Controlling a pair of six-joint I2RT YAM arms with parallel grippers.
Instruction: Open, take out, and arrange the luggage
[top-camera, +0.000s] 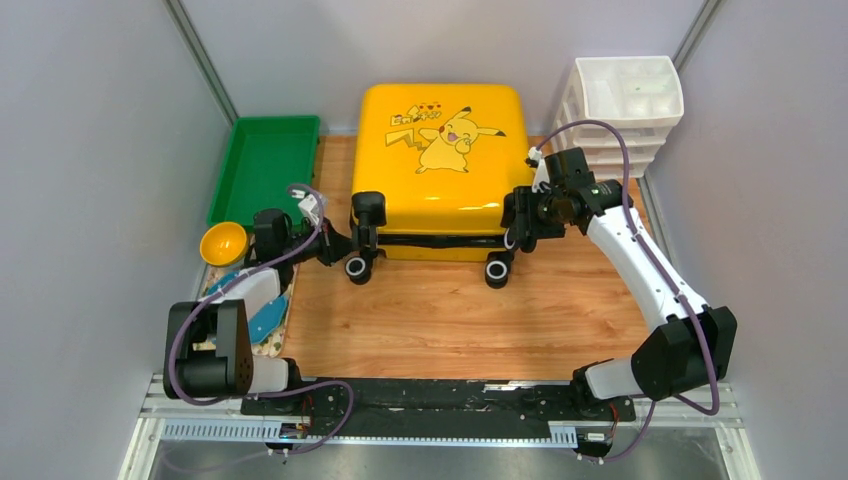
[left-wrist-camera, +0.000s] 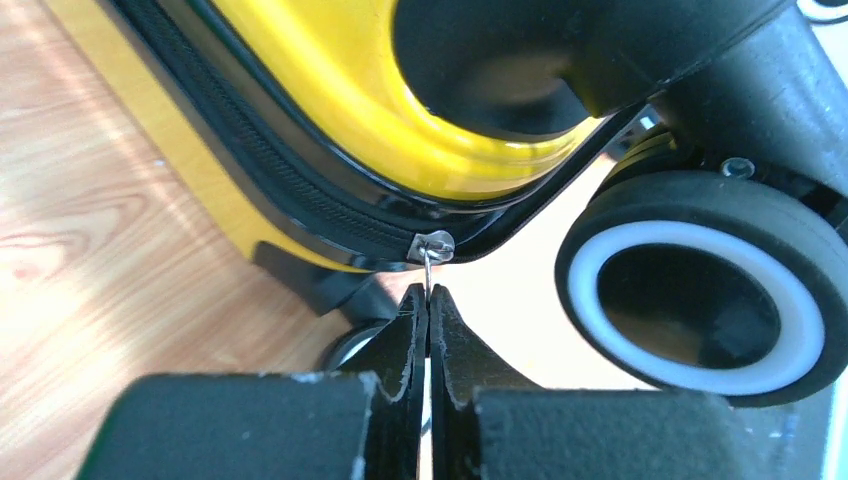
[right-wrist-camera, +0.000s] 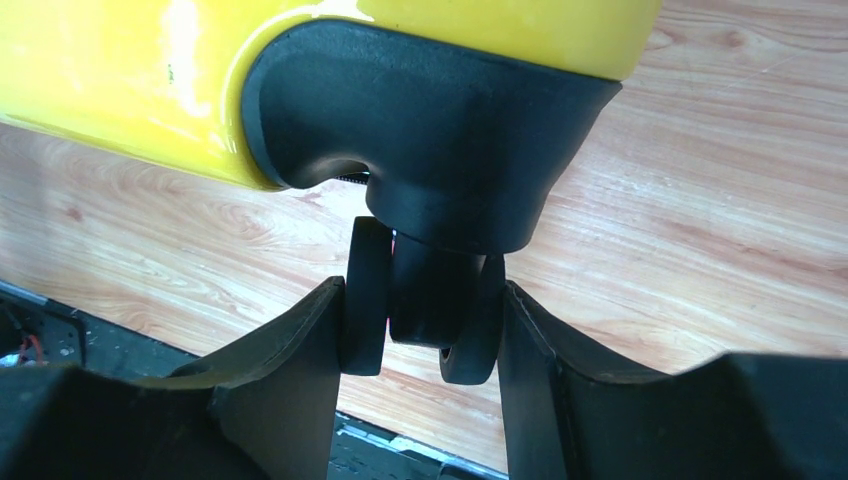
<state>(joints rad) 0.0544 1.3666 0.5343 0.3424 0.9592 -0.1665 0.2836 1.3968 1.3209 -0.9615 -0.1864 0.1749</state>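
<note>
The luggage (top-camera: 440, 150) lies flat and shut on the table (top-camera: 450, 310), Pikachu side up; we cannot see what it holds. Our left gripper (left-wrist-camera: 428, 300) is pinched together on the zipper pull (left-wrist-camera: 433, 248) at its near left corner. Our right gripper (right-wrist-camera: 422, 320) clamps the near right wheel (right-wrist-camera: 366, 300). A green tray (top-camera: 262, 165) sits just to its left, with a yellow bowl (top-camera: 224, 243) nearby. A white drawer unit (top-camera: 620, 110) stands to its right.

A green tray (top-camera: 262, 165) sits back-left on the wooden worktop (top-camera: 450, 320), a yellow bowl (top-camera: 224, 243) just before it, a white drawer unit (top-camera: 620, 110) back-right.
</note>
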